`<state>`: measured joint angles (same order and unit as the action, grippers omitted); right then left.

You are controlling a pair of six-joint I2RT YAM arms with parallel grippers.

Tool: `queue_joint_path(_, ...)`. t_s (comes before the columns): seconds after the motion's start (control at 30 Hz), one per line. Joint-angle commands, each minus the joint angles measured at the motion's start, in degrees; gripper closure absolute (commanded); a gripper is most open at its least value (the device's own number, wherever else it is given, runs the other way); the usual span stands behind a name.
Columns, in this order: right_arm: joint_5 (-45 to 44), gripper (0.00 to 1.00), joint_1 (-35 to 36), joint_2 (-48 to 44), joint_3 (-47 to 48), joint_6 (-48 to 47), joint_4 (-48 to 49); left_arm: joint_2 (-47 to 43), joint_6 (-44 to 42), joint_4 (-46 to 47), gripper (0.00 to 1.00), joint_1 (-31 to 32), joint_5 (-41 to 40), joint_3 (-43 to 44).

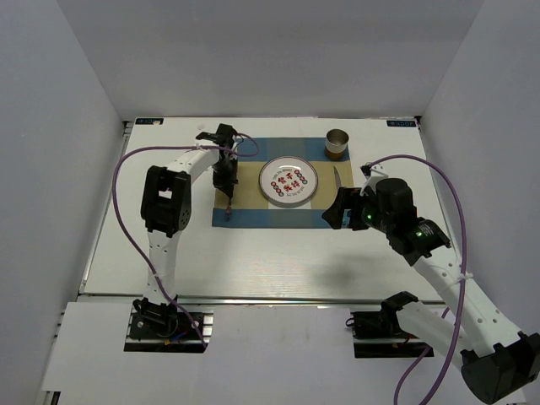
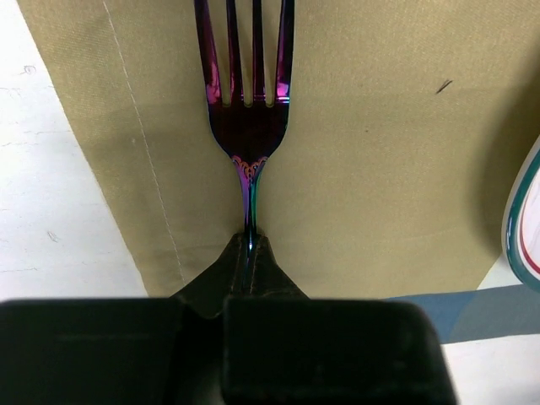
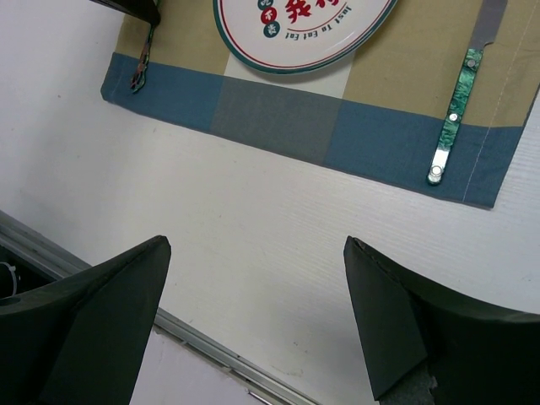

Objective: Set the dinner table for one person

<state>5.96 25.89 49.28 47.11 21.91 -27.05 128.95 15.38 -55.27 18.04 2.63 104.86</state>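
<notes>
Left gripper (image 2: 251, 253) clamped tight on the iridescent fork (image 2: 249, 135) by its handle, tines over the tan stripe of the checked placemat (image 2: 380, 169). Fork is at 9 o'clock of the printed plate (image 1: 288, 182); green-handled knife (image 3: 454, 118) at 3, metal cup (image 1: 337, 143) at 1. Right gripper (image 3: 256, 253): spread wide, holding nothing, above the bare white dinner table (image 1: 253, 261) by the mat's 5 o'clock corner.

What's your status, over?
Left gripper shut on fork, over mat left of plate. Right gripper open above table. Knife right of plate, cup far right. Nothing in the way.
</notes>
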Motion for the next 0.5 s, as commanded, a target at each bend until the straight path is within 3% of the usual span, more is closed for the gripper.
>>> queue_joint_path(0.0, -0.77, 0.11, -0.14, -1.02, 1.4, -1.08, 0.07, -0.98, 1.15, 1.21, 1.0, 0.85, -1.75, 1.4)
queue_joint_path(0.47, -0.86, 0.11, -0.14, -1.2, 0.96, -1.08, 0.33, -0.71, 1.5, 0.51, 1.0, 0.85, -1.75, 2.28)
